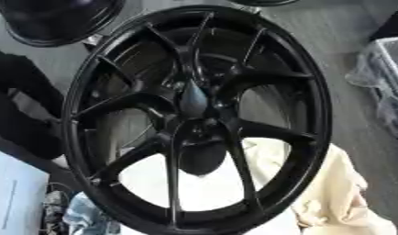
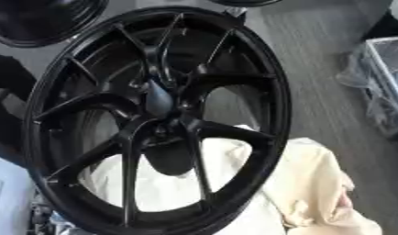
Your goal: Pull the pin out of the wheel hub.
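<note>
A large black spoked wheel point(image 1: 311, 114) fills both views, standing tilted with its face toward me. At its centre is the hub point(image 1: 204, 126), where the spokes meet. A dull grey-blue tapered piece point(image 1: 193, 98) sticks out of the hub; it may be the pin, but I cannot tell. Behind the hub's lower part is a dark rounded shape point(image 1: 202, 158) that I cannot make out. Neither of my hands shows in either view.
A cream cloth point(image 2: 314, 183) lies under and to the right of the wheel. Another black rim point(image 1: 54, 20) is at the upper left. A plastic-wrapped box point(image 2: 383, 78) stands at the right edge on the grey floor. Dark bulky shapes point(image 1: 25, 114) sit left of the wheel.
</note>
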You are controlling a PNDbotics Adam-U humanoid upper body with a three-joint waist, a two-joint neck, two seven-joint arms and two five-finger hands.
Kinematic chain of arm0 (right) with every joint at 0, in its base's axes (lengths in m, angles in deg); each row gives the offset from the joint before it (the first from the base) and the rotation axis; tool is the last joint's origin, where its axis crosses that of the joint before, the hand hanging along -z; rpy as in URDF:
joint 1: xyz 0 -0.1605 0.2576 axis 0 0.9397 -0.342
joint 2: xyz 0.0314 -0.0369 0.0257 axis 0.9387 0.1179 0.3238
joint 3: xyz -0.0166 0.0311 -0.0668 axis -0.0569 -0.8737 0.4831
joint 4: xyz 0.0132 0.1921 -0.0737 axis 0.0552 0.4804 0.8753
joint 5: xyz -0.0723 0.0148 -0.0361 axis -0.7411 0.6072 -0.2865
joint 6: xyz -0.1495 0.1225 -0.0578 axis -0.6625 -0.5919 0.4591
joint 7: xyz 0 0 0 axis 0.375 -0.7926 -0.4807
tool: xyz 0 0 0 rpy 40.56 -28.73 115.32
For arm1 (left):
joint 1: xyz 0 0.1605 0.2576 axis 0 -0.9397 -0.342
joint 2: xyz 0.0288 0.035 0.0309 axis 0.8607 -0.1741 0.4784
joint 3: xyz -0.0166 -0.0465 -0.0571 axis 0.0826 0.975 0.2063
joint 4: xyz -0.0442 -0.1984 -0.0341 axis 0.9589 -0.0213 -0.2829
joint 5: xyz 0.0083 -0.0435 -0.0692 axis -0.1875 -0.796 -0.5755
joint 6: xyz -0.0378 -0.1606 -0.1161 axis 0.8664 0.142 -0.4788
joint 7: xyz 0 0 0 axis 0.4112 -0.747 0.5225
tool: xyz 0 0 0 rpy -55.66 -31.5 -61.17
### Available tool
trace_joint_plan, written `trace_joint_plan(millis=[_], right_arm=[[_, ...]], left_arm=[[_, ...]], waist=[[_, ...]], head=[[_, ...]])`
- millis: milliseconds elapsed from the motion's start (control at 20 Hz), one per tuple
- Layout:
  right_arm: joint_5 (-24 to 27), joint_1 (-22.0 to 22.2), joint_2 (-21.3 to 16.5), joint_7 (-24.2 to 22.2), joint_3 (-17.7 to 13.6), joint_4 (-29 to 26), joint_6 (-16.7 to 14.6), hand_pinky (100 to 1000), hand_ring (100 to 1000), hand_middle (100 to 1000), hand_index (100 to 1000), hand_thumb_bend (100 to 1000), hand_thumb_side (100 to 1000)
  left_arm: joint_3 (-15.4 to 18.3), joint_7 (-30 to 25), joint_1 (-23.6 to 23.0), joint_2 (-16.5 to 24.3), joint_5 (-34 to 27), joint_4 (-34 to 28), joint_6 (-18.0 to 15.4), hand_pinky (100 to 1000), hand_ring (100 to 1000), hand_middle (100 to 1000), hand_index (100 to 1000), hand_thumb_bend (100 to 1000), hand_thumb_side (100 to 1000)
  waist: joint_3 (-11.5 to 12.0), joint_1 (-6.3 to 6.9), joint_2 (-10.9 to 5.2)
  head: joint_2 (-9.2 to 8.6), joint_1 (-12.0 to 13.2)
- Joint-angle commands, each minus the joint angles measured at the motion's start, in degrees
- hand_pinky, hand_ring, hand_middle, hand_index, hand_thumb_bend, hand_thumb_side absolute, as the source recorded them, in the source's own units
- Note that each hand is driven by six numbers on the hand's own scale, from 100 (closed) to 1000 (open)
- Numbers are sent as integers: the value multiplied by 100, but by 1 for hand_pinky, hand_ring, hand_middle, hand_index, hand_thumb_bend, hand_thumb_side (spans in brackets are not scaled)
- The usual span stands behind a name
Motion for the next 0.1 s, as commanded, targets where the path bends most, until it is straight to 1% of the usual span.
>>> trace_joint_plan(millis=[50, 100], right_arm=[[48, -25, -76, -6, -15, -135, 12, 1000, 914, 841, 856, 100, 544], [49, -25, -77, -9, -14, -135, 12, 1000, 914, 841, 856, 100, 544]], left_arm=[[-23, -132, 49, -33, 298, 268, -138, 677, 743, 750, 752, 193, 866], [-18, -162, 54, -53, 353, 343, -160, 678, 743, 750, 752, 193, 866]], waist=[[-8, -21, -114], [-8, -21, -114]], head=[[-43, 11], [-41, 13]])
